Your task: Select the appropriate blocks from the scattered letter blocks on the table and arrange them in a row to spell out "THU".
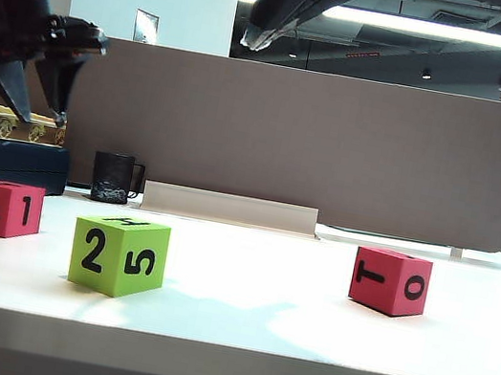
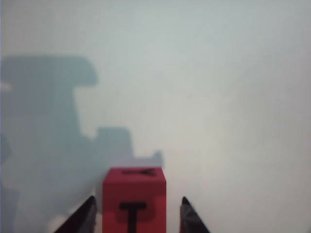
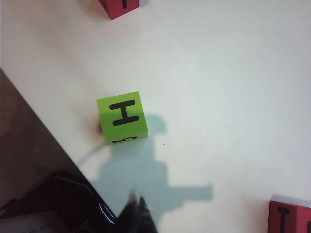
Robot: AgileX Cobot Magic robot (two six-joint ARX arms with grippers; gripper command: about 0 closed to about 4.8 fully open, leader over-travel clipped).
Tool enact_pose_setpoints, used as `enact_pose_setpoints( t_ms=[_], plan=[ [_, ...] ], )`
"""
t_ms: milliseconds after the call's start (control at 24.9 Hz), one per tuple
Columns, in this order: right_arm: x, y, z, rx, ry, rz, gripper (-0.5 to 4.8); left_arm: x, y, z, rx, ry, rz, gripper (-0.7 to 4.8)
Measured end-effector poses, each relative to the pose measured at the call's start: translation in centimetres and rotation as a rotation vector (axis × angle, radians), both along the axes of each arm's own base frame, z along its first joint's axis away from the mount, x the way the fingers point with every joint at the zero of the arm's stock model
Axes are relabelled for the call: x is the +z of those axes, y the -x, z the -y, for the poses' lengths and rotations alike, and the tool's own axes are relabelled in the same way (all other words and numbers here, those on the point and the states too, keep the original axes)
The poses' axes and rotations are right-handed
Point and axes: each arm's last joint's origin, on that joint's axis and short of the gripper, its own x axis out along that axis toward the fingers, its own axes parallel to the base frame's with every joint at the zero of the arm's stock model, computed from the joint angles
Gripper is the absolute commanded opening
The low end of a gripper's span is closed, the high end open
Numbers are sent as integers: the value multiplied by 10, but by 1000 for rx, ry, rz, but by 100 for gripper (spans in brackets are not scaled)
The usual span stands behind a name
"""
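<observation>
The left gripper is hovering spread over the red block at the table's left edge, probably to straddle it; the right gripper is hanging pressed together, clear

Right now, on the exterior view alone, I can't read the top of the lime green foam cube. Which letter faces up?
Observer: The right wrist view shows a black H on top of the lime green foam cube.
Operator: And the leftmost pinkish-red foam cube, below the left gripper?
Observer: The left wrist view shows a black T on its top face.
Operator: Is the right gripper open?
Observer: No, its fingers are shut together.
</observation>
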Motion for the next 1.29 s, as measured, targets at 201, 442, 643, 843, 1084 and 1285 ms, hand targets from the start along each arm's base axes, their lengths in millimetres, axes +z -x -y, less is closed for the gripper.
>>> enact_pose_setpoints(
  t_ms=[201, 442, 643, 843, 1084, 1285],
  plan=[
    [3, 1, 1, 0, 10, -8, -5, -9, 10, -1, 0, -12, -131, 264],
    [21, 2, 3, 0, -18, 14, -5, -19, 11, -1, -1, -18, -153, 385],
    [21, 3, 4, 0, -8, 7, -5, -36, 10, -1, -2, -40, -167, 384],
    [20, 3, 4, 1, -4, 4, -5, -62, -1, 1, -9, -49, -227, 384],
    [19, 4, 5, 1, 10, -8, -5, -72, -4, 1, -10, -52, -254, 366],
    [19, 4, 5, 1, 10, -8, -5, -72, -5, 2, -10, -51, -239, 328]
  ],
)
